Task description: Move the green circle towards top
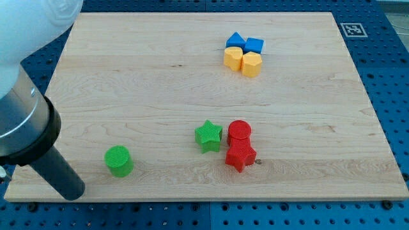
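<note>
The green circle (119, 160) is a short green cylinder standing near the view's bottom left of the wooden board (160, 89). My tip (72, 191) rests at the board's bottom left edge, a little to the left of and below the green circle, apart from it. The dark rod rises from there toward the view's upper left.
A green star (209, 136) lies to the right of the circle, with a red circle (239, 132) and a red star (240, 156) beside it. Near the view's top sit a blue triangle (235, 41), a blue cube (254, 45), a yellow block (233, 59) and a yellow hexagon (252, 64).
</note>
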